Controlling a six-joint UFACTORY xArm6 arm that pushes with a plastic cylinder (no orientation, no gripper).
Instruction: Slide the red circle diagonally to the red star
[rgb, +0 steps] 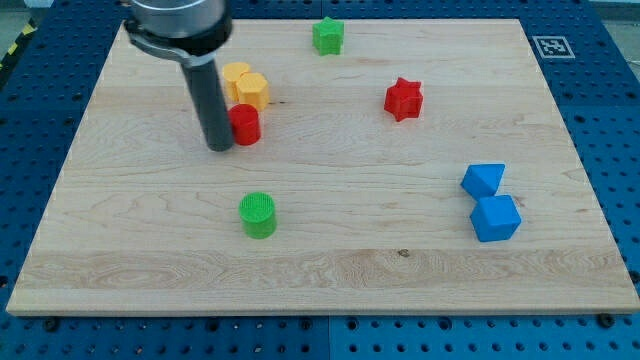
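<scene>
The wooden board (330, 270) fills most of the view and carries every block; nothing here is a container and no block sits inside anything. The rod has no jaws to open or close, and it grips nothing. It comes down from the view's top left, and my tip (218, 147) rests on the board touching the red circle (245, 124) on that block's 9 o'clock side.

The blue cube (496, 218) lies toward the view's right edge, with the blue wedge-like block (484, 180) touching it at 11 o'clock. At 1 o'clock from the red circle, touching or just beside it, is the yellow hexagon (252, 91), and a second yellow block (234, 76), shape unclear, presses against the hexagon at 10 o'clock. The red star (404, 98) lies well apart from the red circle, at about 2 o'clock from it. The green circle (258, 214) lies at 6 o'clock from the red circle. The green star (328, 35) is near the view's top edge, at 11 o'clock from the red star.
</scene>
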